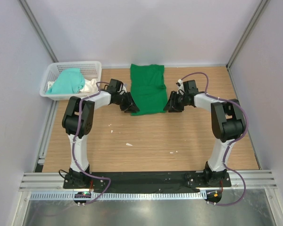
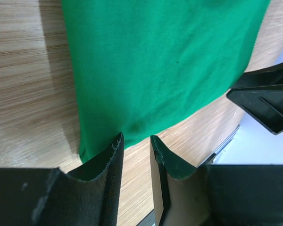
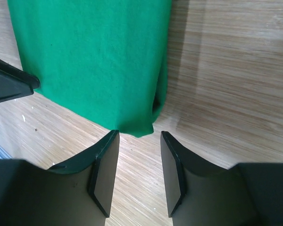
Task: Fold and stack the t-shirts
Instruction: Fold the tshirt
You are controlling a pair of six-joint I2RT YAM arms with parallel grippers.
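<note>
Top: green t-shirt (image 1: 147, 89) flat on table (image 1: 155, 136), left gripper (image 1: 129, 106) and right gripper (image 1: 171, 105) at its near corners; mint t-shirt (image 1: 68, 81) in basket (image 1: 75, 64). Left wrist — jaws apart, hem at one fingertip (image 2: 114, 150). Right wrist — jaws apart, wood between

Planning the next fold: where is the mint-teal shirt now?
Top view: the mint-teal shirt lies in the white basket at the far-left corner, left of the green shirt.
</note>
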